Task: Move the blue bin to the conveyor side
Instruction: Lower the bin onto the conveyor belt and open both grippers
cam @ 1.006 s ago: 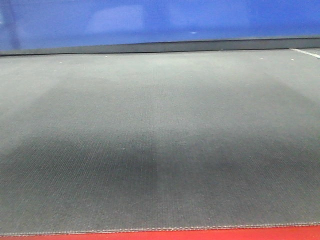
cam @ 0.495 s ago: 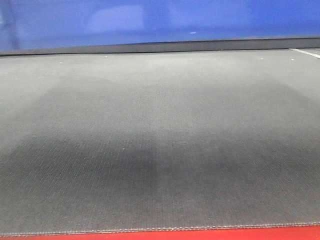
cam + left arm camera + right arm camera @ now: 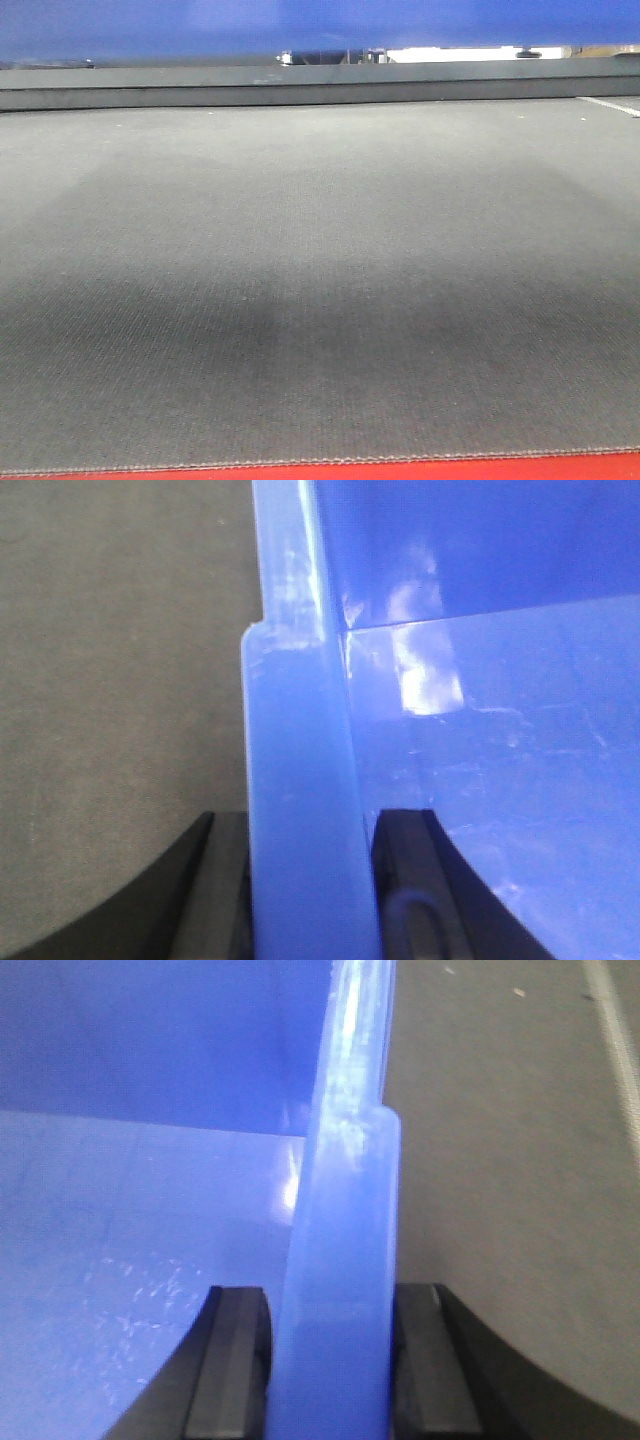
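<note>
- The conveyor [image 3: 320,280] is a wide, dark grey woven belt. It fills nearly the whole front view and also shows outside the bin in both wrist views.
- The blue bin [image 3: 300,25] spans the top of the front view, at the belt's far side. A thin bright gap shows between its lower edge and the dark far rail [image 3: 320,85].
- The left gripper [image 3: 305,890] is clamped on the bin's thick rim, with one black finger [image 3: 215,890] outside over the belt and the other inside the glossy wall.
- The right gripper [image 3: 335,1360] pinches the opposite rim the same way — one finger inside, one on the belt side.
- A red strip [image 3: 320,468] runs along the belt's near edge.
- A thin white line [image 3: 612,1050] crosses the belt beside the right gripper.
</note>
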{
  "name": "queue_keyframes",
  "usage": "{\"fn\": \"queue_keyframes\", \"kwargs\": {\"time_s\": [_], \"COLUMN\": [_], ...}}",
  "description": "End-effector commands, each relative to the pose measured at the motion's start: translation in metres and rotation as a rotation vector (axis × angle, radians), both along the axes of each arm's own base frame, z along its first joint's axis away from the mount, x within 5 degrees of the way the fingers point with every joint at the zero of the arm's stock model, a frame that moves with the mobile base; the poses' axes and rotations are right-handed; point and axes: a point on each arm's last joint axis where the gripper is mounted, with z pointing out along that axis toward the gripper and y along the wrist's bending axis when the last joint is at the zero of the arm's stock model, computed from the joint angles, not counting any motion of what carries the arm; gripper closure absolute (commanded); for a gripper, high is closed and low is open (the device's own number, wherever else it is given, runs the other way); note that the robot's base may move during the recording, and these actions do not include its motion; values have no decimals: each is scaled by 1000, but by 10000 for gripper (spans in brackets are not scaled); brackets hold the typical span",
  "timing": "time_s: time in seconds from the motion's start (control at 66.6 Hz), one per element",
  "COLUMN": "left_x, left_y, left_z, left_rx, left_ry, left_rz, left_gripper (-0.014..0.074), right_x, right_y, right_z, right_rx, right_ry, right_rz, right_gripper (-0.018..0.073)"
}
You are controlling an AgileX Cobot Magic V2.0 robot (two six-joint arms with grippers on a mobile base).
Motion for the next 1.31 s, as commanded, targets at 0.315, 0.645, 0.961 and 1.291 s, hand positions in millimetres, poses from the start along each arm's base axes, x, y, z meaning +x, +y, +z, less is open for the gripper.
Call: {"fn": "queue_keyframes", "kwargs": {"time_s": [0.315, 0.645, 0.961, 1.291], "left_x": [75, 136, 169, 159], "left_y": [26, 19, 17, 18], "left_z": [-34, -87, -135, -127], "left_rx": [-32, -19, -8, -6], "left_ry": [23, 93, 207, 235], "left_rz": [38, 22, 22, 31], "left_gripper": [613, 613, 559, 17], "right_x": [90, 147, 167, 161], "right_y": [25, 40, 44, 42], "right_z": [-40, -96, -117, -109], "right_rx": [8, -16, -16, -15], "right_ry": [-23, 75, 75, 72], "right_rz": [21, 18, 15, 16], "right_gripper": [634, 634, 594, -9]}}
